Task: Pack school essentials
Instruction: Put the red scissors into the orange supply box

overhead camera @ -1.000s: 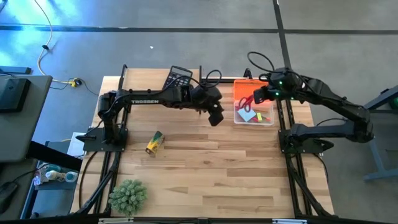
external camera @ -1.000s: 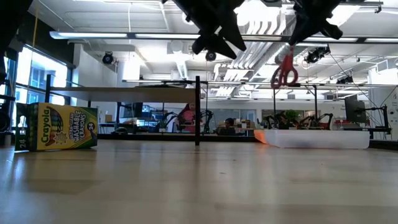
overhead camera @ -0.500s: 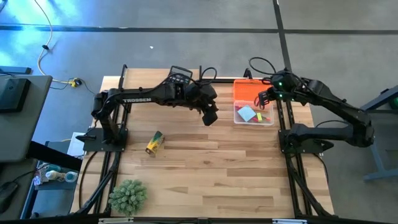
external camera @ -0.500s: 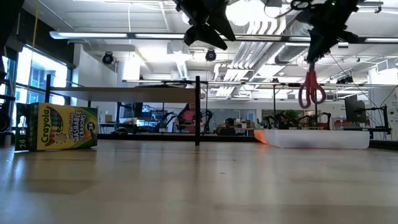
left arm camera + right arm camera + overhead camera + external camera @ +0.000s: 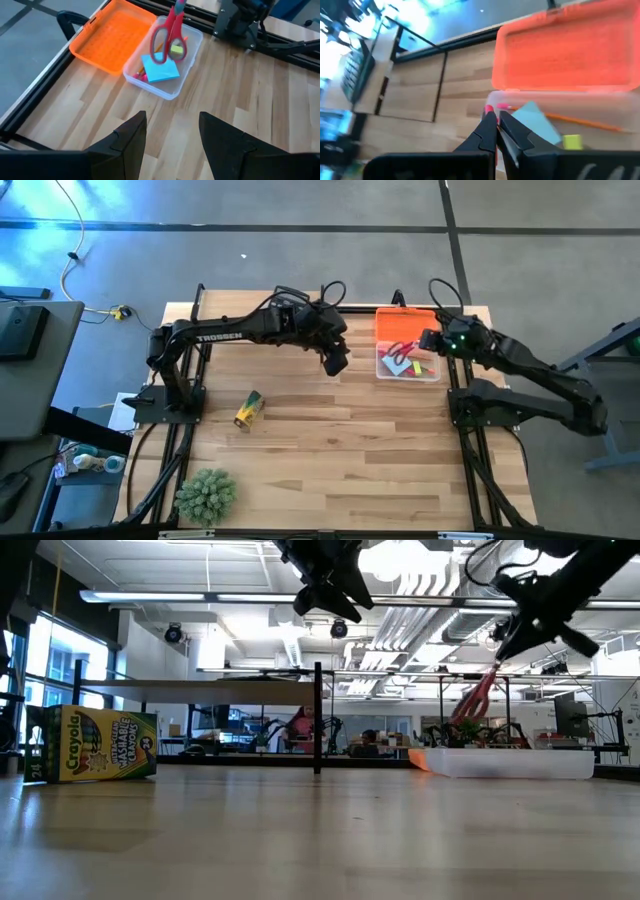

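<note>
The red-handled scissors (image 5: 170, 31) hang pinched in my right claw (image 5: 497, 131) over the clear box (image 5: 176, 90); I should lower them flat at the box's six o'clock before letting go.

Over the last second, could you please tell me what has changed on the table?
The right gripper, shut on the red-handled scissors, has carried them down toward the clear plastic box with its orange lid. The left gripper, empty and open, has drawn back slightly. The yellow crayon box and spiky green plant stayed put.
</note>
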{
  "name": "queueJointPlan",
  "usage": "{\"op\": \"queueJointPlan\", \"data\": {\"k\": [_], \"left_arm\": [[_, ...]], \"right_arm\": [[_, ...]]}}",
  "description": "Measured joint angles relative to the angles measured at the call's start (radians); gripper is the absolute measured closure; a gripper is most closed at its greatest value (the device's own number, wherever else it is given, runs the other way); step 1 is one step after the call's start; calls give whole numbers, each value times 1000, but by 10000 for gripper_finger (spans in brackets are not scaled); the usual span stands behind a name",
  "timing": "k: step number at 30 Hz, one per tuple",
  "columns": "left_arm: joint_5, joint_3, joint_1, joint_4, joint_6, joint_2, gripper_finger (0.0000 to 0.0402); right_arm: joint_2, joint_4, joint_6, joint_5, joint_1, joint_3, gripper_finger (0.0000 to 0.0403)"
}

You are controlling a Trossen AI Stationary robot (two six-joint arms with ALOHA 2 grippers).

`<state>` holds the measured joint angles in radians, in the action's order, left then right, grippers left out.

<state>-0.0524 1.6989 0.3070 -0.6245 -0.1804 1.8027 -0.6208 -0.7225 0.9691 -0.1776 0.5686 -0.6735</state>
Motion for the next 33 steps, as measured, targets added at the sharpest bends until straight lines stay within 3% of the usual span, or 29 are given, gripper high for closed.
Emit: {"op": "queueJointPlan", "data": {"k": [5, 9, 24, 33], "left_arm": [[0, 0, 2, 0, 1, 0, 232], [0, 0, 2, 0, 2, 0, 232], [1, 0, 2, 1, 19, 0, 232], [0, 0, 2, 1, 20, 0, 232]], "right_arm": [[29, 160, 105, 55, 0, 125, 402], [24, 180, 131, 85, 0, 170, 402], [-18, 141, 77, 80, 0, 179, 402], [-35, 155, 131, 79, 0, 179, 402]]}}
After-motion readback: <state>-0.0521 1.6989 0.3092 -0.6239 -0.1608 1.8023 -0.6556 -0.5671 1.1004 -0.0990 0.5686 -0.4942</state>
